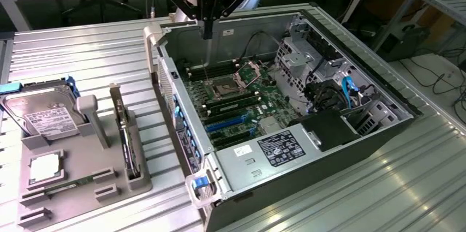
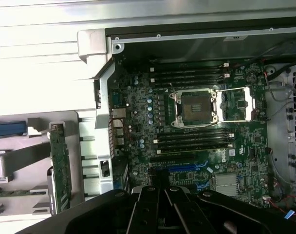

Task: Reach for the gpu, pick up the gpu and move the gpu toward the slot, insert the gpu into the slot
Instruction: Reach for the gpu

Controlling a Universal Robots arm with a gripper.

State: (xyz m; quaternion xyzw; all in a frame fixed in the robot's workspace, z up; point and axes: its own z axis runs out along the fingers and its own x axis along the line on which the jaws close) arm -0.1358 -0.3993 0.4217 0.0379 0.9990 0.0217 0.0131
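We found the claw (image 1: pixel 207 34) pinched shut with nothing between its fingers, hanging over the open computer case (image 1: pixel 378 87) near its far wall. In the wrist view, the claw (image 2: pixel 160 191) was above the green main board (image 2: pixel 138 131). The graphics card (image 1: pixel 127 139) was well apart from it. It stood on edge in a slot of the grey holder tray (image 1: pixel 80 204) on the metal table (image 1: pixel 87 52), at the exterior view's left beside the case. The hard drive (image 1: pixel 43 117) stood upright in the same tray. From the wrist view the card (image 2: pixel 60 165) showed as a thin strip of green board. We judged it stiff and fairly light, but delicate: the fan and the small parts on the board would not stand squeezing or knocks. The smooth shroud might slip under a weak pinch. We thought the best hold was across its thickness on the upper edge near the middle. That would keep it from tipping and keep the fingers clear of the fan and the metal end bracket. The blue card slots (image 1: pixel 226 125) on the main board lay bare, so nothing had been fitted yet.
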